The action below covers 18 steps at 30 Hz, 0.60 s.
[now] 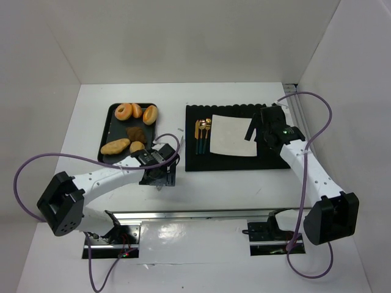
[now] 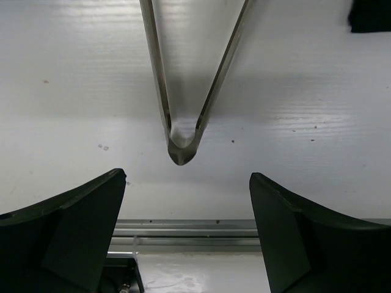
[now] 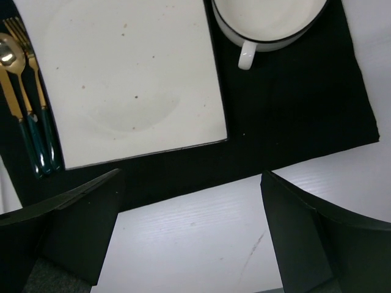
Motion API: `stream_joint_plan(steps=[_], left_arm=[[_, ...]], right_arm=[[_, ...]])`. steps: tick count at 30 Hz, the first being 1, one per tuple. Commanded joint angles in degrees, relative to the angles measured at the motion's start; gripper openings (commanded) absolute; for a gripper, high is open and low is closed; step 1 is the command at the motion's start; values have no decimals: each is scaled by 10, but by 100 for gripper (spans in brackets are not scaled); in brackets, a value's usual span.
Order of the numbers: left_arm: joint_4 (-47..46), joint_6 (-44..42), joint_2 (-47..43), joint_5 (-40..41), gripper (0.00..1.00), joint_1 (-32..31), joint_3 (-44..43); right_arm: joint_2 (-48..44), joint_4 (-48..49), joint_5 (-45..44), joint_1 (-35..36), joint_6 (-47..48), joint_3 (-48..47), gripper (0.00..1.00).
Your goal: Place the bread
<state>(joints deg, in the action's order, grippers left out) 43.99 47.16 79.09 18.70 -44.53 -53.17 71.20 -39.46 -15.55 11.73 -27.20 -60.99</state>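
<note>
1. The desk (image 1: 232,195) carries a black mat (image 1: 238,162) on the right and a black tray (image 1: 113,129) on the left.
2. The white plate (image 1: 232,137) on the mat is bare, so nothing has been placed yet.
3. The right hand (image 3: 190,177) hovers over the mat's near edge just beside the plate. It is released, with nothing between its fingers.
4. The left hand (image 2: 186,183) is low over the desk just right of the tray. It is also released, with its fingers spread wide to either side of the tongs' hinge end.
5. The tongs (image 2: 181,157) lie flat on the desk, not yet gripped.
6. The bread (image 1: 115,146) lies at the tray's near left, among the other pastries, untouched.
7. The task looks barely begun: gripping the tongs, lifting the bread and carrying it, probably to the plate, all remain.
</note>
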Motion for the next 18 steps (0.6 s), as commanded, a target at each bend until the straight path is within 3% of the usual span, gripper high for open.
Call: stream_joint_plan(steps=[1, 13, 18], left_arm=[[-60, 28, -2, -25, 96, -5, 32], [-195, -26, 74, -38, 89, 64, 54], [-210, -59, 145, -30, 89, 88, 13]], right_arm=[[-26, 42, 38, -4, -4, 11, 99], [-21, 42, 55, -4, -4, 4, 99], [-16, 42, 55, -4, -4, 4, 99]])
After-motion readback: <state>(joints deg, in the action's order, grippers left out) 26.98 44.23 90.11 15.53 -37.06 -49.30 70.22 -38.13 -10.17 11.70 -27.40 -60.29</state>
